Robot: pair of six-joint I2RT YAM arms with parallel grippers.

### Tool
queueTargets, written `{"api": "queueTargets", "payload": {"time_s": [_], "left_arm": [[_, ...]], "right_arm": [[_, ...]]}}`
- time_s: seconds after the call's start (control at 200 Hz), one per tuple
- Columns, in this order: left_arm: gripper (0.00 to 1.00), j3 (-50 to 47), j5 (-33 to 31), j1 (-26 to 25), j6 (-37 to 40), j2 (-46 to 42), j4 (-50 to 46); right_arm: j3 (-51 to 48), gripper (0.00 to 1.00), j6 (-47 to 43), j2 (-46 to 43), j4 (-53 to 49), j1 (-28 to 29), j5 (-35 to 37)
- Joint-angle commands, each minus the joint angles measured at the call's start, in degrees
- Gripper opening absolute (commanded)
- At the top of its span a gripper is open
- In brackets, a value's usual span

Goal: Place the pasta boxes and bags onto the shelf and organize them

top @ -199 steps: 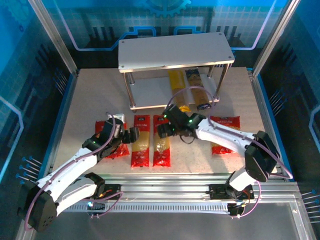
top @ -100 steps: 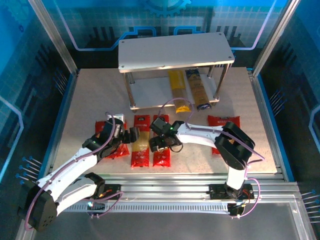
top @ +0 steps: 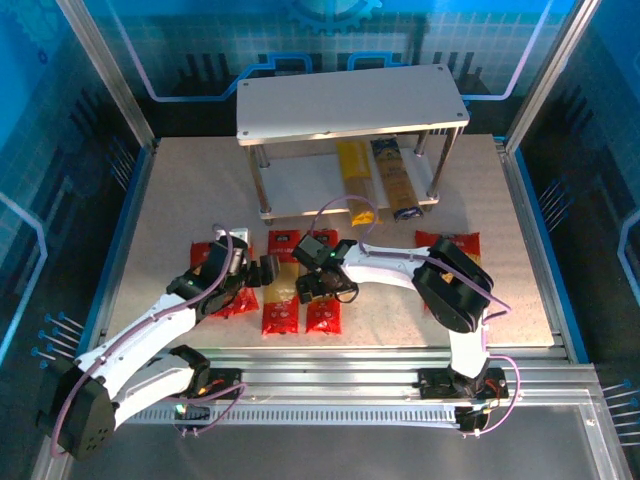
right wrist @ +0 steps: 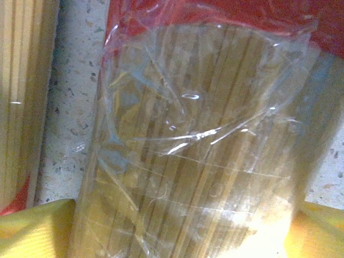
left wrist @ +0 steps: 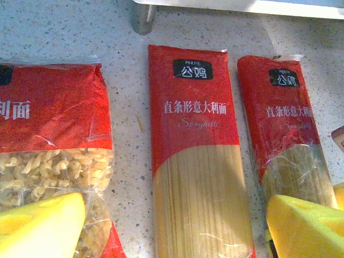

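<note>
Now the right gripper (top: 320, 283) has swung left and dropped over the right-hand red spaghetti pack (top: 322, 316) at lower centre, jaws wide astride it, likely poised to grasp it for the shelf (top: 350, 100).

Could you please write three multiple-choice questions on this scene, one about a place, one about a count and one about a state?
1. Where at the shelf does the yellow spaghetti pack lie? A on the top board; B on the lower board; C on the table in front.
2. How many red spaghetti packs lie on the table? A one; B four; C two.
3. How does the right gripper stand? A open, a finger on each side of a red spaghetti pack; B shut on a bag; C shut and empty.

1 B: it lies beside the dark blue pack, under the top board.
2 C: the left wrist view shows both side by side.
3 A: its yellow fingers flank the pack.
</note>
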Motion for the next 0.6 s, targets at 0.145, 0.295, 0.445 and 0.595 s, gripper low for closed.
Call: {"api": "queueTargets", "payload": {"time_s": [0.145,0.295,0.445,0.595], "left_arm": [[0.89,-0.15,-1.41,-0.24,1.19,-0.13,0.98],[0.88,-0.15,-1.52,-0.17,1.3,-0.38,0.94],[0.88,-0.28,-1.59,-0.08,1.23,-0.75,0.89],[0.88,-0.09,-1.59,0.0,1.26,-1.1,0.78]], "right_arm": [[-0.83,0.59,0.06,1.11,-1.63,0.86,-3.07],[-1.83,0.38,-0.23,-1.05,-3.3,1.2,-2.85],[-2.64,0.14,-0.8,-4.99,-4.04,1.63,-3.29],[-1.07,0.0,-2.06,-8.69,-5.3,1.66,-2.62]]}}
